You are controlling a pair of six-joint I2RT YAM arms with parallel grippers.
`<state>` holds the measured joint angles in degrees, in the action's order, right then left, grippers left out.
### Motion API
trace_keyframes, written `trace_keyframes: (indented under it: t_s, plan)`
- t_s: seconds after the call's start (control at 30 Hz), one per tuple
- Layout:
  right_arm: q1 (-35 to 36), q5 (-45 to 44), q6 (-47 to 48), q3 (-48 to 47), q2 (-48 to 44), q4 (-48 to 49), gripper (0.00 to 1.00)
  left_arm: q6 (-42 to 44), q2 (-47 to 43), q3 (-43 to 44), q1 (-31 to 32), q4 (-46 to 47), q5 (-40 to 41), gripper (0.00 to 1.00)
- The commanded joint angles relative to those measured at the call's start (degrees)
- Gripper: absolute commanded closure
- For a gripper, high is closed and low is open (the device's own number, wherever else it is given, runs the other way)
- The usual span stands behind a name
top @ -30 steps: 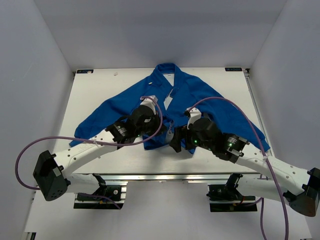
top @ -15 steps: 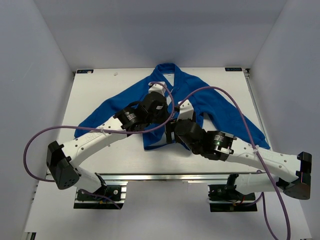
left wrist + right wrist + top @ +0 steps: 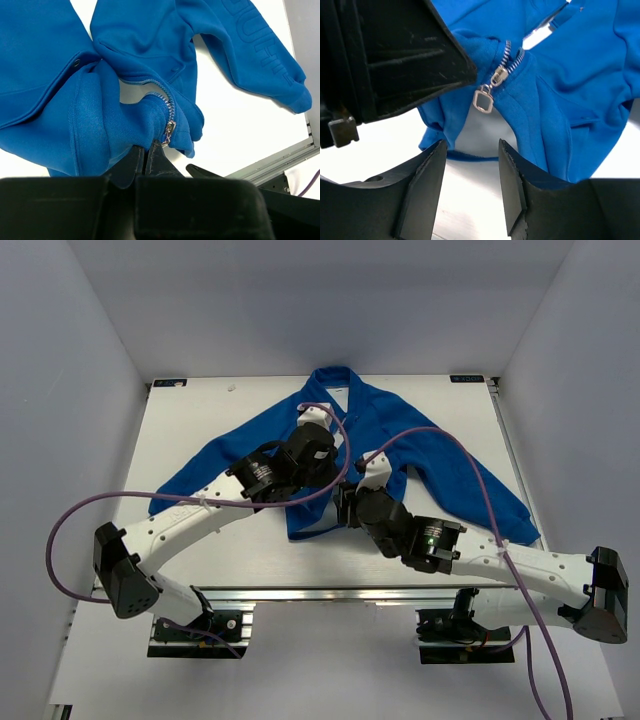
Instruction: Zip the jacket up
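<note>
The bright-blue jacket (image 3: 440,462) lies spread on the white table, collar at the far side. My left gripper (image 3: 330,476) is shut on a raised fold of the jacket (image 3: 140,35) just left of the zipper's lower end; its fingertips (image 3: 146,152) pinch the cloth below the metal slider (image 3: 170,129). My right gripper (image 3: 347,508) stands open a little nearer than the silver zipper pull (image 3: 483,100), fingers (image 3: 436,172) apart with nothing between them. The pull hangs above the gap, beside the left gripper's black body (image 3: 395,60). The lower zipper teeth (image 3: 506,52) look joined.
The white table (image 3: 200,550) ends in an aluminium rail (image 3: 280,160) at the near edge. The jacket's right sleeve cuff (image 3: 295,95) reaches toward the table's right side. Purple cables (image 3: 420,435) loop over both arms. Grey walls enclose the table.
The left arm has moved away from me along the jacket front, lifting the cloth. The right arm has moved a little away from me and turned its gripper. The hem is bunched between the two grippers.
</note>
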<state>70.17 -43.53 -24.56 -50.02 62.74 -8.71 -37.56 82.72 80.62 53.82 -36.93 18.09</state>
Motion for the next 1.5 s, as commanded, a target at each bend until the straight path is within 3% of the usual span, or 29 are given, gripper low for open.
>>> trace_keyframes:
  t_s: [0.0, 0.13, 0.73, 1.07, 1.2, 1.47]
  plan:
    - [0.2, -2.9, -0.1, 0.4, -1.0, 8.1, 0.48, -1.0, -4.0, 0.0, 0.4, 1.8, -0.6, 1.0]
    - [-1.3, 0.1, 0.1, 1.7, -0.3, 12.0, 0.5, -1.8, -5.3, -0.9, 0.4, 2.3, -1.7, 1.0]
    - [-6.3, 10.1, -3.0, -0.6, 2.9, 12.4, 0.54, -2.6, -7.0, -3.5, 0.4, 4.3, -3.1, 1.0]
    - [-6.4, 8.6, -5.2, -3.6, 4.6, 10.6, 0.5, -2.9, -8.1, -5.1, 0.4, 7.0, -6.7, 1.0]
    - [-6.5, 6.3, -6.8, -4.0, 4.6, 10.9, 0.54, -3.1, -8.9, -6.5, 0.4, 8.1, -7.8, 1.0]
    - [-7.0, 6.5, -7.5, -3.8, 5.4, 16.7, 0.52, -3.3, -9.8, -8.1, 0.4, 10.4, -11.1, 1.0]
